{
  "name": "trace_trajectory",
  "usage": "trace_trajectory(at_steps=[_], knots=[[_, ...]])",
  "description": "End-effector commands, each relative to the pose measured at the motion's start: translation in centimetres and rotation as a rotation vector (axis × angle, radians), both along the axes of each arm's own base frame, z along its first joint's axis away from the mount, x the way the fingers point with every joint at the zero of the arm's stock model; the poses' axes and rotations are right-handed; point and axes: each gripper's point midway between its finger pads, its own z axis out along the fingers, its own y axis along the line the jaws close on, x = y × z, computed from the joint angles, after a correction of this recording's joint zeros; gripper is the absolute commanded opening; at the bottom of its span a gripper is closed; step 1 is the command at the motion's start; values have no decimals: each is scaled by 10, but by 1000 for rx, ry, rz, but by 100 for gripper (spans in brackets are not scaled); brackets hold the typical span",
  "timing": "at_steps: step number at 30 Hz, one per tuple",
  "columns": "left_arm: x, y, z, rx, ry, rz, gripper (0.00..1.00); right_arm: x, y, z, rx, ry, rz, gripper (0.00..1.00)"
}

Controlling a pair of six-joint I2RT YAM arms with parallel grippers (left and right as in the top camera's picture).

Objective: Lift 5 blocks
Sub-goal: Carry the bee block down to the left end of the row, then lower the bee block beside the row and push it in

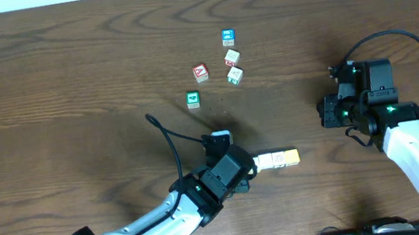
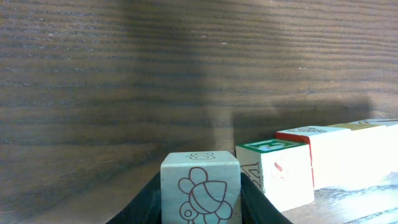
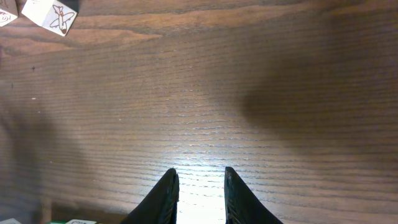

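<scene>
Two pincers are over the wooden table. The left pincer is closed on a cream block that has a bee-like outline on its face, with one dark finger pressed to each side. Just beside it, a short row of blocks runs off to the right. They touch one another, and the row ends in a yellow block. Whether the gripped one is clear of the table I cannot tell. The right pincer hangs well apart to the right, its jaws parted by a narrow gap with only bare wood between them. Farther back lie loose cubes: a blue cube, two pale cubes below it, a red cube and a green cube.
</scene>
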Motion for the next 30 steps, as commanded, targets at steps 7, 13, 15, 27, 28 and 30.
trace_trajectory(at_steps=[7, 13, 15, 27, 28, 30], knots=[[-8, -4, -2, 14, -9, -9, 9, -1, 0, -3, 10, 10, -11, 22], [-7, -4, -2, 16, -12, -7, 15, -1, 0, -3, 10, 9, -11, 22], [-7, -4, -2, 16, -12, -7, 17, -1, 0, -3, 11, 9, -11, 22], [-7, -4, -2, 15, -12, -7, 27, -1, 0, -3, 10, 9, -11, 22], [-7, -4, -2, 15, -13, -7, 30, -1, 0, -3, 10, 9, -11, 22], [-7, -5, -1, 12, -14, -7, 32, -1, 0, -3, 11, 9, -11, 22]])
